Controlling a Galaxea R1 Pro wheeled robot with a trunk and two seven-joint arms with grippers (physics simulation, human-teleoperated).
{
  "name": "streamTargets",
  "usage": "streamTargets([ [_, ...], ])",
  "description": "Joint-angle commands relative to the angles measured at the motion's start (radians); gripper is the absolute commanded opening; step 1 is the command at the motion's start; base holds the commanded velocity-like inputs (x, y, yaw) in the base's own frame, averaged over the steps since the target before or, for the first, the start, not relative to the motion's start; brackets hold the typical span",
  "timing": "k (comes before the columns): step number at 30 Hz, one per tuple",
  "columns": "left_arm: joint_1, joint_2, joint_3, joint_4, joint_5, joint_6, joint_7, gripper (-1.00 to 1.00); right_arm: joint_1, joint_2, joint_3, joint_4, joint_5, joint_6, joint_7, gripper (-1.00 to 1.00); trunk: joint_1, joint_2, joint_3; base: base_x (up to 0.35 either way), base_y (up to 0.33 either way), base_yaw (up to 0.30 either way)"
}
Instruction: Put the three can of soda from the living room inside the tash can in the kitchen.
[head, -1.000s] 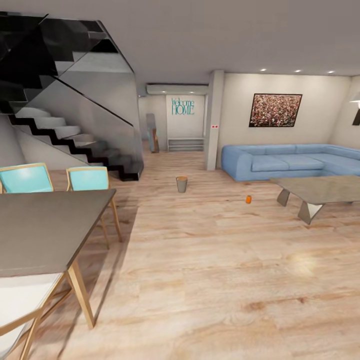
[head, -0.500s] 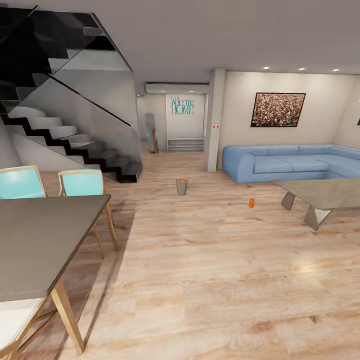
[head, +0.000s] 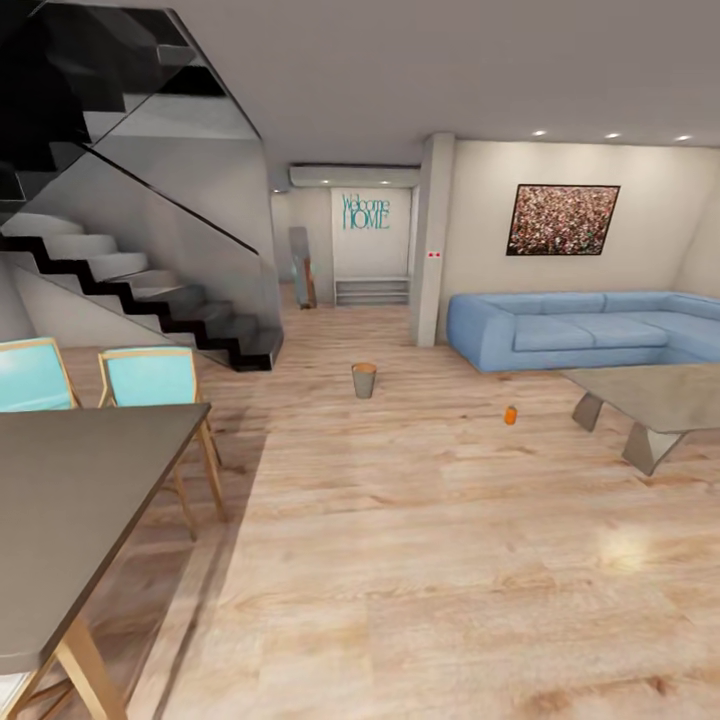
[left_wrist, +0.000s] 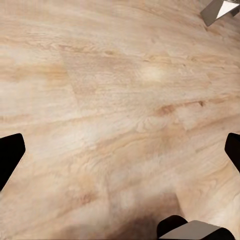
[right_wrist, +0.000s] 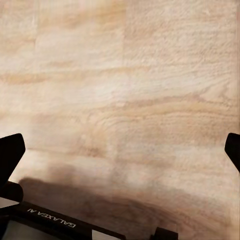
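Both arms point down at the wood floor (head: 420, 560): the left gripper (left_wrist: 120, 150) and the right gripper (right_wrist: 120, 150) each have their black fingertips far apart at the picture's sides, wide open, with nothing between them but bare planks. Nearest, a dark dining table (head: 70, 500) with two blue chairs (head: 150, 385) stands on the left, and a wide stretch of floor runs ahead. Farther on, one orange soda can (head: 510, 415) stands on the floor near the low table (head: 660, 395), the small bin (head: 364, 380) sits well apart from it, and the blue sofa (head: 580, 330) and the stairs (head: 150, 290) are behind.

Bright, soft-rendered room; ceiling spotlights (head: 610, 135), floor (head: 420, 560) glare.
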Motion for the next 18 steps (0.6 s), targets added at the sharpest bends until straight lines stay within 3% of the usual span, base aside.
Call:
streamTargets([
  [1, 0.0, 0.0, 0.0, 0.0, 0.0, 0.0, 0.0, 1.0, 0.0, 0.0, 0.0, 0.0, 0.0, 0.0, 0.0, 1.0, 0.0, 0.0, 0.0, 0.347, 0.0, 0.0],
  [18, 0.0, 0.0, 0.0, 0.0, 0.0, 0.0, 0.0, 1.0, 0.0, 0.0, 0.0, 0.0, 0.0, 0.0, 0.0, 1.0, 0.0, 0.0, 0.0, 0.347, 0.0, 0.0],
])
